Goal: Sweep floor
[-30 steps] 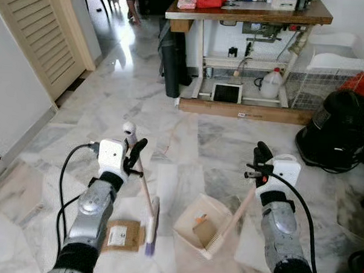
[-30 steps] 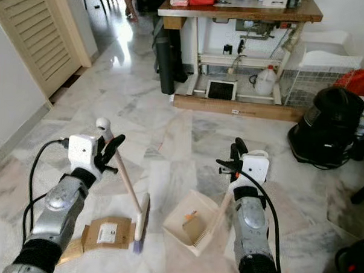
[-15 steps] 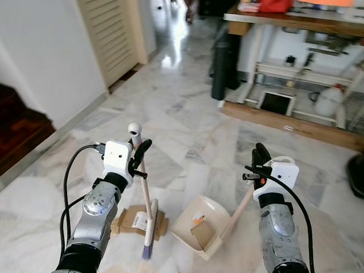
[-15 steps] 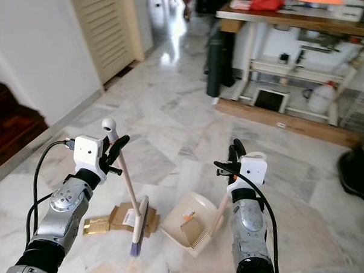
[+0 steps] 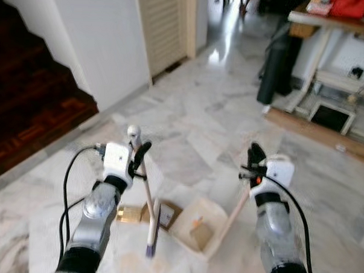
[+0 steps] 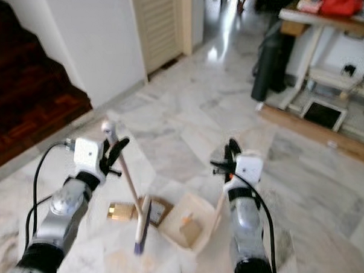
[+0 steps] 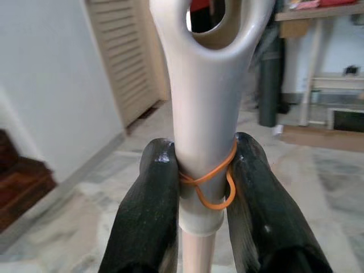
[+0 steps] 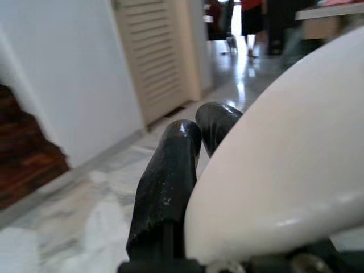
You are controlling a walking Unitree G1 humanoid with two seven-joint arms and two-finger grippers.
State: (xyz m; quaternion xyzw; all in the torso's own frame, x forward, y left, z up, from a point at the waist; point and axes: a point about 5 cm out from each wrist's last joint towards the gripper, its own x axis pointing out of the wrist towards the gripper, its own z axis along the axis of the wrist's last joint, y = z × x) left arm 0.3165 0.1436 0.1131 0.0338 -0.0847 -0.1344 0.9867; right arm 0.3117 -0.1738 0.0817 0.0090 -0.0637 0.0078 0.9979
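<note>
While the left claw (image 5: pixel 136 155) stays clamped near the broom (image 5: pixel 144 192) handle's top and the right claw (image 5: pixel 251 165) grips the dustpan (image 5: pixel 197 228) handle, both light, stiff tools sit lower centre by cardboard scraps (image 5: pixel 130 214).

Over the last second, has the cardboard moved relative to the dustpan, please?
Yes. The cardboard, earlier left of the broom head, now lies under it, its edge nearly at the dustpan.
</note>
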